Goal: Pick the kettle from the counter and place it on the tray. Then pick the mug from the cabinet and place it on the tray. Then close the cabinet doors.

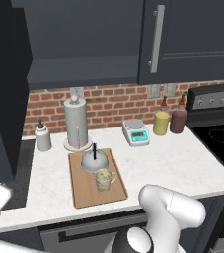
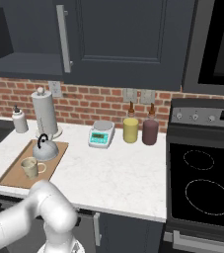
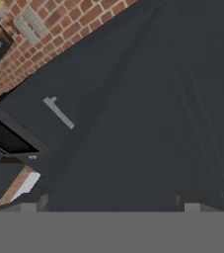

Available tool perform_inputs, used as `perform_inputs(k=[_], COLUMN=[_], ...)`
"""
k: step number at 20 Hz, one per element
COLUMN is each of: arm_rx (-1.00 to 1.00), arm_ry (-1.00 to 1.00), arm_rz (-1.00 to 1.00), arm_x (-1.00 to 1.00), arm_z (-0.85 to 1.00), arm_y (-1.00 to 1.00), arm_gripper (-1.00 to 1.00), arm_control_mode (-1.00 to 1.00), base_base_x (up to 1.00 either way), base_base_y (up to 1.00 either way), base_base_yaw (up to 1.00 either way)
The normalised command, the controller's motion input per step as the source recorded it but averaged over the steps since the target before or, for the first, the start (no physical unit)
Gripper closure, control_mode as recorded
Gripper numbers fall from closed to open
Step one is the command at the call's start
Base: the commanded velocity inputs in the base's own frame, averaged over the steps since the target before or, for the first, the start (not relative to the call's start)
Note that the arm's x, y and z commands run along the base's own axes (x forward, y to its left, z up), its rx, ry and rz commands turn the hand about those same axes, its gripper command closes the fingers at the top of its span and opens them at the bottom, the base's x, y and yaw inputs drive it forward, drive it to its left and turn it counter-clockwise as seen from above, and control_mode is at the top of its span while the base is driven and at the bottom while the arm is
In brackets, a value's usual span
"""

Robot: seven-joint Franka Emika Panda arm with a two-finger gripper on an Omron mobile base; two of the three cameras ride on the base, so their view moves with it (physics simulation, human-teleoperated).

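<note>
sitting on one tray (image 1: 86, 190): one kettle (image 1: 93, 161), one mug (image 1: 103, 179).

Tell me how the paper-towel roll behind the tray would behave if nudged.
The paper-towel roll stands tall and narrow on a small round base, so it probably tips rather than slides. It looks light for its size. Toppled forward, it could strike the kettle.

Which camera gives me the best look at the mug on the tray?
The left base view: the mug sits close to the frame's center on the tray, in front of the kettle, with its handle visible. The right base view shows the mug about as large, near the left edge. The hand view faces a dark cabinet door.
</note>
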Motion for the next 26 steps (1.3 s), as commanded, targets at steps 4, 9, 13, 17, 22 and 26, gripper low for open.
perform_inputs(k=[4,9,13,17,22,26], arm_rx=[0.1,0.11,0.11,0.12,0.13,0.15], arm_ry=[0.0,0.0,0.0,0.0,-0.01,-0.04], arm_rz=[-0.11,-0.09,-0.06,-0.02,0.0,0.0], arm_x=[0.0,0.02,0.11,0.2,0.23,0.28], arm_z=[0.44,0.33,0.23,0.17,0.1,0.02], arm_y=[-0.29,-0.5,-0.64,-0.81,-0.91,-0.98], arm_gripper=[-1.0,-1.0,-1.0,-1.0,-1.0,-1.0], arm_control_mode=[-1.0,-1.0,-1.0,-1.0,-1.0,-1.0], base_base_x=[0.0,0.0,0.0,0.0,0.0,0.0], base_base_y=[0.0,0.0,0.0,0.0,0.0,0.0], base_base_yaw=[0.0,0.0,0.0,0.0,0.0,0.0])
